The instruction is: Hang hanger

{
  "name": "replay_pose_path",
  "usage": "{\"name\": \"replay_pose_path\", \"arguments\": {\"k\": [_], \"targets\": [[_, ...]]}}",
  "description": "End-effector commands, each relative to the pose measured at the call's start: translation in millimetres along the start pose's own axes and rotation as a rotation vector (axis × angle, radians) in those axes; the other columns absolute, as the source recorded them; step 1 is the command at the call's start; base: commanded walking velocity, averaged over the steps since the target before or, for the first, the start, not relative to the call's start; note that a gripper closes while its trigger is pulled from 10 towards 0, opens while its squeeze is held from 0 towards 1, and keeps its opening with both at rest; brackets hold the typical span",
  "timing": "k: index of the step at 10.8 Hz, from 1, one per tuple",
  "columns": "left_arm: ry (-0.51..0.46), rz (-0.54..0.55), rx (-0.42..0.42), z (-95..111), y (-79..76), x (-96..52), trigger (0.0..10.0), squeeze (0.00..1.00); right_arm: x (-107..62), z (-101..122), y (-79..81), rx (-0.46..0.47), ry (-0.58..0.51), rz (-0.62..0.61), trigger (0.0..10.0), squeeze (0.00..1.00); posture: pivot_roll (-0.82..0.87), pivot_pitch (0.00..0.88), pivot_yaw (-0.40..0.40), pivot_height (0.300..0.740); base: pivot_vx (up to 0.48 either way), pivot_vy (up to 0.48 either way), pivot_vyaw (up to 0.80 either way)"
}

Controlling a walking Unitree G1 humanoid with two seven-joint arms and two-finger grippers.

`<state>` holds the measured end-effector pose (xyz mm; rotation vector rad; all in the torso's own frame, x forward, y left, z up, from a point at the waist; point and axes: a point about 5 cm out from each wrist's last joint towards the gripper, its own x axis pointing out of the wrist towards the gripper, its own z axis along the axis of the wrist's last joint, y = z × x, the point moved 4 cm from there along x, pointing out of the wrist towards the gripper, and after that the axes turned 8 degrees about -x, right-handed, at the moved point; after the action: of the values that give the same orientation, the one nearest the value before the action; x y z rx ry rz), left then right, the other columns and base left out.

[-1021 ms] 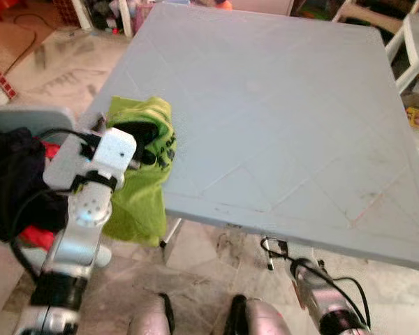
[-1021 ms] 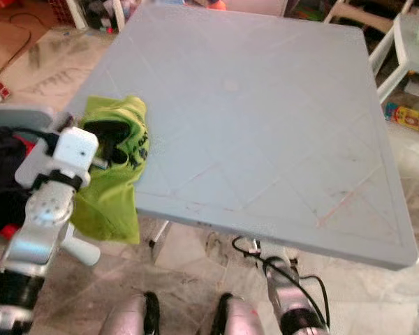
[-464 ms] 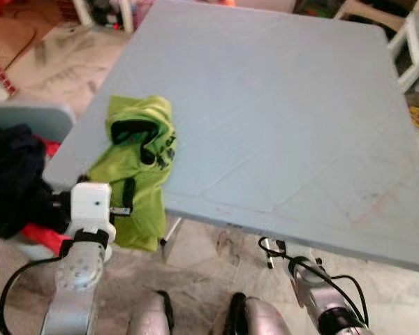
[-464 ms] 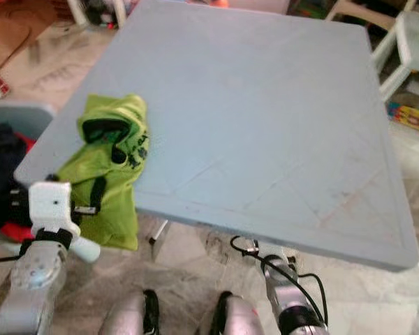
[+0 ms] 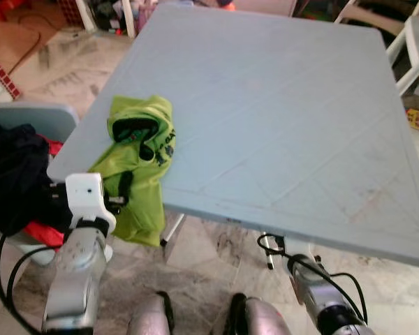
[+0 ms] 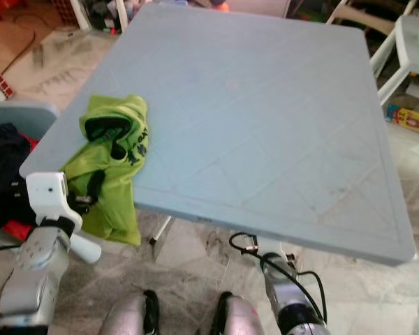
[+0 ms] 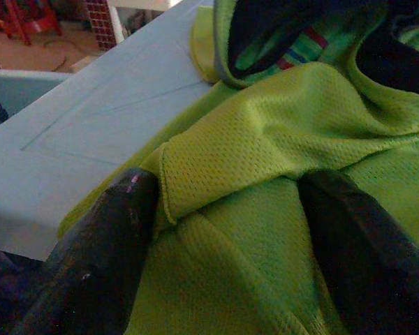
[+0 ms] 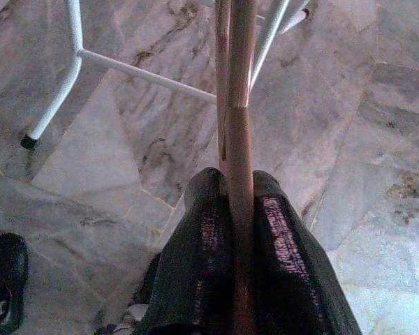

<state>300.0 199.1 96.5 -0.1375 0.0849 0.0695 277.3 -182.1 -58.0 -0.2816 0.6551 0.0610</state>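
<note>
R fingers (image 8: 239, 230) on hanger (image 8: 237, 105)

My left arm (image 5: 73, 279) is silver, jointed with round housings, and ends in a white boxy wrist block (image 5: 85, 197) with a small dark dot on its face. A black cable (image 5: 7, 279) loops beside it. The right arm (image 5: 321, 307) is silver too, with a black band and thin black cables. My fingers (image 7: 98, 251) are long, black and matte. Two glossy dark feet (image 5: 248, 317) show below.
</note>
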Motion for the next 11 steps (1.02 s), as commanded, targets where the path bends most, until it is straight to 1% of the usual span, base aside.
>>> {"name": "replay_pose_path", "arguments": {"k": [1, 2, 3, 4, 6, 7, 8, 9, 10, 11], "targets": [[0.127, 0.047, -0.015, -30, 12.7, -4.4, 0.0, 0.00, -1.5, -7, -2.6, 0.012, 0.015, -0.011, 10.0, 0.00, 0.05, 0.167, -0.022, 0.740, 0.000, 0.000, 0.00], [0.127, 0.039, -0.015, -29, 11.5, -0.8, 0.0, 0.00, -1.6, -6, -2.6, 0.011, 0.012, -0.013, 10.0, 0.00, 0.04, 0.168, -0.023, 0.740, 0.000, 0.000, 0.00], [0.148, 0.017, -0.015, -32, 9.6, 4.9, 0.0, 0.00, -1.6, -6, -4.9, 0.010, 0.011, -0.020, 10.0, 0.00, 0.04, 0.168, -0.025, 0.740, 0.000, 0.000, 0.00], [0.155, 0.021, -0.021, -33, 12.1, 9.9, 0.0, 0.00, -2.0, -7, -6.8, 0.008, 0.013, -0.025, 10.0, 0.00, 0.04, 0.169, -0.025, 0.740, 0.000, 0.000, 0.00], [0.124, 0.010, -0.007, -26, 15.7, 24.3, 0.0, 0.00, -3.0, -9, -8.5, 0.008, 0.015, -0.031, 10.0, 0.00, 0.02, 0.175, -0.030, 0.740, 0.000, 0.000, 0.00], [0.096, -0.022, 0.008, -18, 15.1, 33.9, 0.0, 0.00, -3.6, -10, -8.7, 0.005, 0.017, -0.032, 10.0, 0.00, 0.02, 0.178, -0.031, 0.740, 0.000, 0.000, 0.00], [0.098, -0.047, 0.052, -13, 14.8, 47.8, 0.0, 0.00, -5.2, -12, -10.6, 0.000, 0.018, -0.036, 10.0, 0.00, -0.01, 0.179, -0.024, 0.740, 0.000, 0.000, 0.00], [0.095, -0.072, 0.044, -8, 12.8, 58.9, 0.0, 0.00, -7.6, -17, -18.9, 0.008, 0.025, -0.066, 10.0, 0.00, -0.03, 0.178, -0.014, 0.740, 0.000, 0.000, 0.00], [0.064, -0.102, 0.062, 2, 8.5, 69.1, 0.0, 0.00, -10.8, -25, -24.5, 0.016, 0.040, -0.087, 10.0, 0.00, -0.05, 0.186, -0.005, 0.740, 0.000, 0.000, 0.00], [0.037, -0.153, 0.074, 14, -0.4, 81.2, 0.0, 0.00, -15.6, -37, -26.9, 0.019, 0.066, -0.099, 10.0, 0.00, -0.06, 0.192, -0.003, 0.740, 0.000, 0.000, 0.00]]}}
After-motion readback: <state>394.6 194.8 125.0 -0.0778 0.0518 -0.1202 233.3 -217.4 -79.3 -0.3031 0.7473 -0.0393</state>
